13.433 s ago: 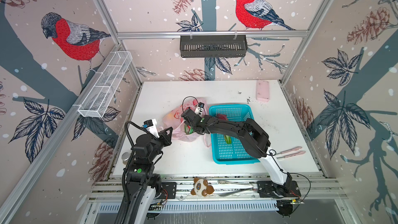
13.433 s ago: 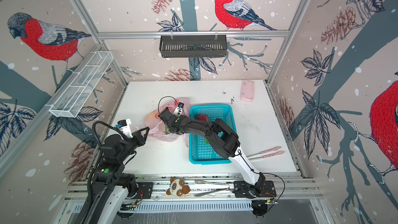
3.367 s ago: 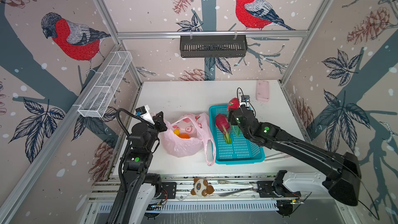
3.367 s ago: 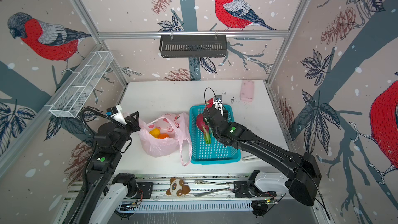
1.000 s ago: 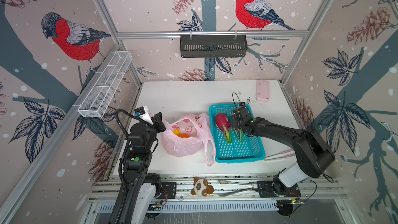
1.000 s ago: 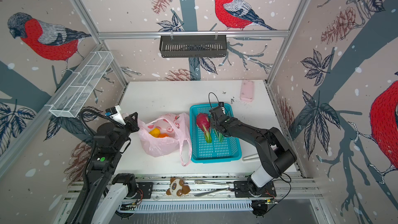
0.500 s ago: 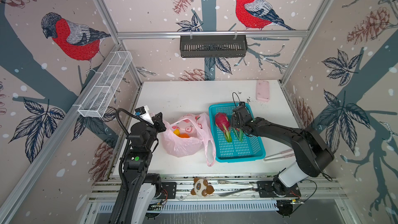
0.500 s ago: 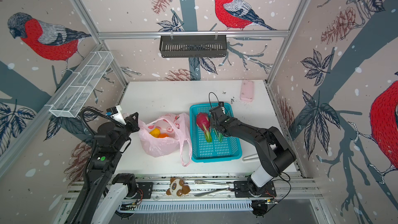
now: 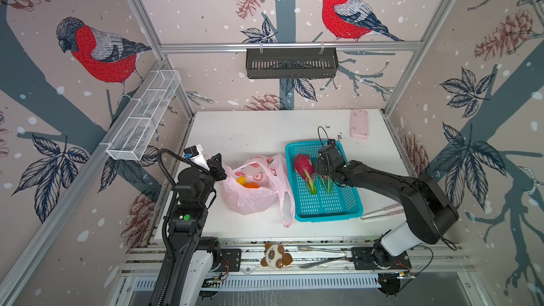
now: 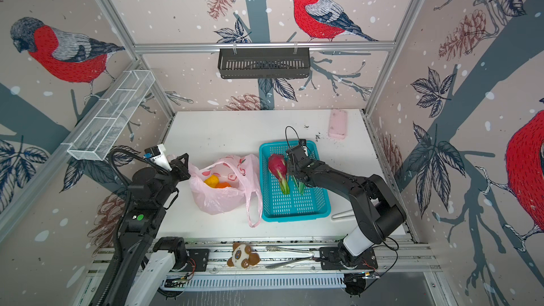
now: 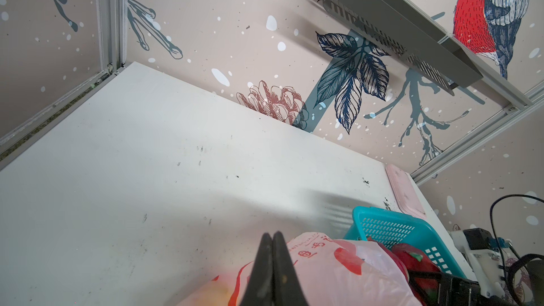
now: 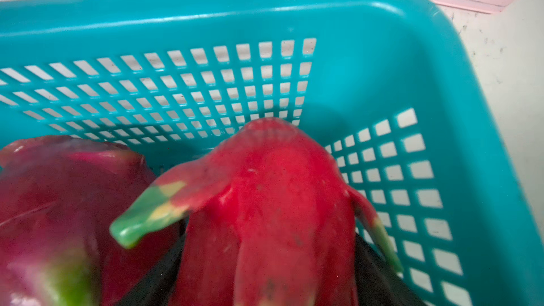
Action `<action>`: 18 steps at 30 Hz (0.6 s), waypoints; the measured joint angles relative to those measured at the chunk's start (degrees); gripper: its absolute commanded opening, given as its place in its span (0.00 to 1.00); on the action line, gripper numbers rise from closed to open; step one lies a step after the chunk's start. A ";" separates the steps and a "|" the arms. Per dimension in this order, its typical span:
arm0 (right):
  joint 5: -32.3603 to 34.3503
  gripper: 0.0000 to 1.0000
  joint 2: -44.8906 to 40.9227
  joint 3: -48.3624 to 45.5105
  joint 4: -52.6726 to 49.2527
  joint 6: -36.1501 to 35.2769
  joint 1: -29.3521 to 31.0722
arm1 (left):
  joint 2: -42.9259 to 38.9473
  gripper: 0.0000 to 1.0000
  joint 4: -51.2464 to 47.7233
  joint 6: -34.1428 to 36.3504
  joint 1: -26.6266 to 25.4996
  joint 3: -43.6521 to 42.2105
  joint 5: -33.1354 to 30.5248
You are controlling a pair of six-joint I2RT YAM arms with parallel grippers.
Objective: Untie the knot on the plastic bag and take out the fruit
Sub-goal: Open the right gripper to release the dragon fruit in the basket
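At the left edge of the desk (image 9: 250,133) we find the left fingers (image 9: 222,169) pressed flat together on the raised rim of the plastic bag (image 9: 250,198). The bag is thin, pale pink with red fruit prints. It sits mouth up and open, with a yellow fruit (image 9: 240,180) and an orange fruit (image 9: 252,185) inside. Its loop handle (image 9: 287,207) trails loose toward the front edge. Bare desk runs behind it to the rear wall. Just beside it, the teal basket (image 9: 326,216) holds a free dragon fruit (image 9: 301,162) and a second dragon fruit (image 12: 265,172), both lengthwise with green tips frontward. The second lies between the wide-spread right fingers (image 9: 323,175); whether they press it we cannot tell.
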 measured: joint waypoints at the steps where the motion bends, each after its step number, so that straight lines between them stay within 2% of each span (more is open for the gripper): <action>1: 0.04 0.83 -0.11 0.00 -0.13 0.00 0.02 | -0.02 0.00 0.00 -0.02 0.00 0.00 0.00; 6: 0.68 0.88 -0.70 0.00 0.09 0.13 0.20 | -0.20 0.00 0.00 -0.04 0.00 -0.02 0.02; 18: 1.62 0.90 -3.37 0.66 -0.83 0.48 1.44 | -0.33 0.00 -0.02 -0.02 0.00 0.09 -0.02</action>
